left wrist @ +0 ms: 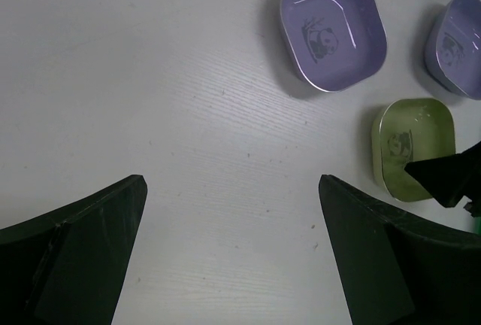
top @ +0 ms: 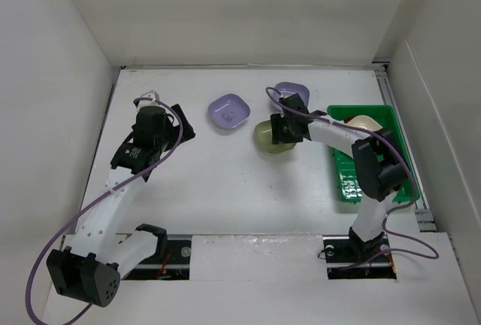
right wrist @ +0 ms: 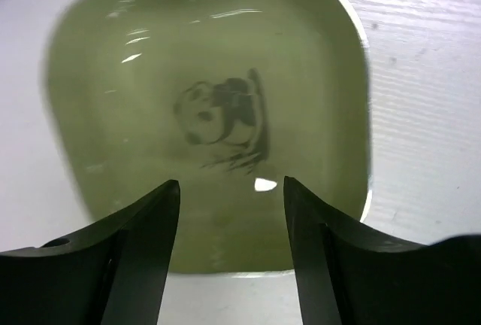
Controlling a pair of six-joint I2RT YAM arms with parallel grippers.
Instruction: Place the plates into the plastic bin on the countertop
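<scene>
A: Right fingers (right wrist: pixel 167 205) parted, empty, poised over the green rounded-square shallow dish (right wrist: pixel 210 77) on the white worktop (top: pixel 225 189), likely for a rim pinch

B: Left fingers (left wrist: pixel 128 197) wide, empty; bright green plastic bin (top: pixel 361 108) far off to the right

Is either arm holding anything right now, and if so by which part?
Nothing is held. The right gripper is open over the green dish, not clamped on its rim. The left gripper is open above the countertop.

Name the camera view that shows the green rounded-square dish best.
Right wrist: the green rounded-square dish fills the frame, its panda print clear. Top external shows it partly hidden under the right arm; left wrist shows it small, near the right edge.
</scene>
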